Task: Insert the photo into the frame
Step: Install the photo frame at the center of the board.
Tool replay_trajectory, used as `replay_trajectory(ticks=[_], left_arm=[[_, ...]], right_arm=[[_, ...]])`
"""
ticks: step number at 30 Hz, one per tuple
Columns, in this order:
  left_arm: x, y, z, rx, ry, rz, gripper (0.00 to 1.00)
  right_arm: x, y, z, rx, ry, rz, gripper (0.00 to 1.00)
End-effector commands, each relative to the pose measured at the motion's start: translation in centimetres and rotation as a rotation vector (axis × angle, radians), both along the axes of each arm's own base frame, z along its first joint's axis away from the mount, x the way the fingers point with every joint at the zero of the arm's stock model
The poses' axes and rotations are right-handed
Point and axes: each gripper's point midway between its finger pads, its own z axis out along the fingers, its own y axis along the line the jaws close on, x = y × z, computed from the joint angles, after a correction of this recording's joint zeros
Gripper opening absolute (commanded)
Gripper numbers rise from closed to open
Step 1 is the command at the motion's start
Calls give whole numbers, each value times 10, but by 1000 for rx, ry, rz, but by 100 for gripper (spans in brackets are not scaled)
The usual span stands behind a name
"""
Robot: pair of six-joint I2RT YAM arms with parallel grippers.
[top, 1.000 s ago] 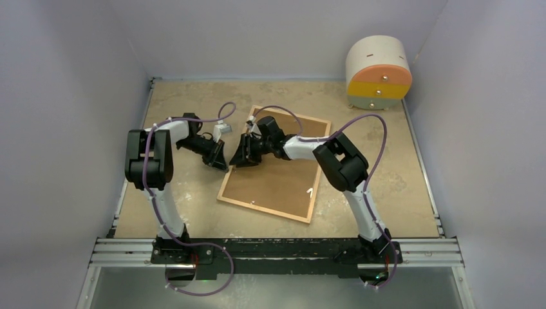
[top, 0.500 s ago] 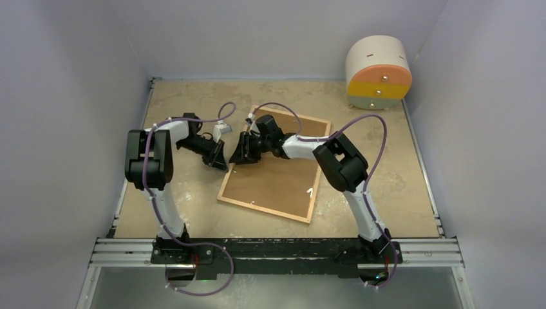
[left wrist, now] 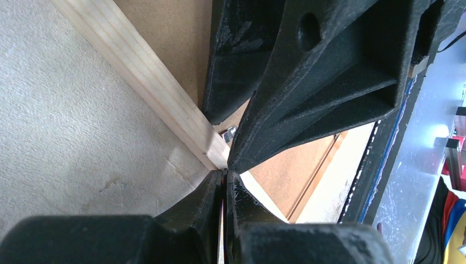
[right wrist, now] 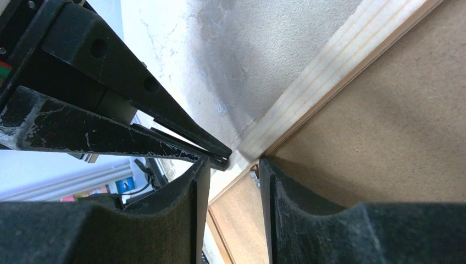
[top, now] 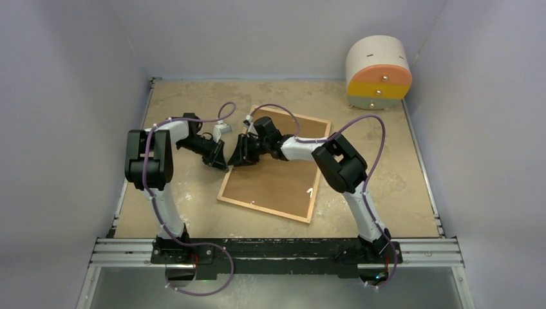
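The frame point(top: 313, 193) lies face down on the table, with its brown backing panel point(top: 277, 183) set inside the light wooden moulding. The photo is hidden. My left gripper point(top: 222, 165) is shut, and its tips touch the outer side of the frame's left moulding point(left wrist: 148, 77). Nothing shows between its jaws point(left wrist: 225, 174). From the other side, my right gripper point(top: 237, 160) stands open astride that same moulding point(right wrist: 340, 49). One finger point(right wrist: 181, 214) is outside the frame, next to the left gripper's tips. The other finger point(right wrist: 286, 209) rests on the backing panel point(right wrist: 384, 126), by a small metal tab point(left wrist: 229, 132).
A round cream box with orange and yellow drawers point(top: 378, 71) stands at the back right corner. Grey walls close in the table on three sides. The arms' rail point(top: 277, 248) runs along the near edge.
The right gripper has crept slightly left along the frame's edge toward the left gripper, and its jaws have narrowed a little. The left arm and the frame have stayed put.
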Motion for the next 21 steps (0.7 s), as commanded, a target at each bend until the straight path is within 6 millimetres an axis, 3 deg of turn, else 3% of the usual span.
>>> replay_trajectory(ticks=[1,9,16,19,21], left_arm=[[4,-1,-14,48,-70,-55,5],[5,-1,-14,45,-72,-55,5],[5,-1,-15,45,-68,-55,5],[7,-1,-14,46,-70,-52,5],[14,-1,-10,50,-87,-42,6]], right_arm=[[-31,-2,-22,-66,75,62,41],[-52,-4,-21,-67,107,98,41],[-58,-7,-20,-69,130,112,42],[-45,-7,-16,-58,116,83,44],[-17,-12,-5,-44,77,31,46]])
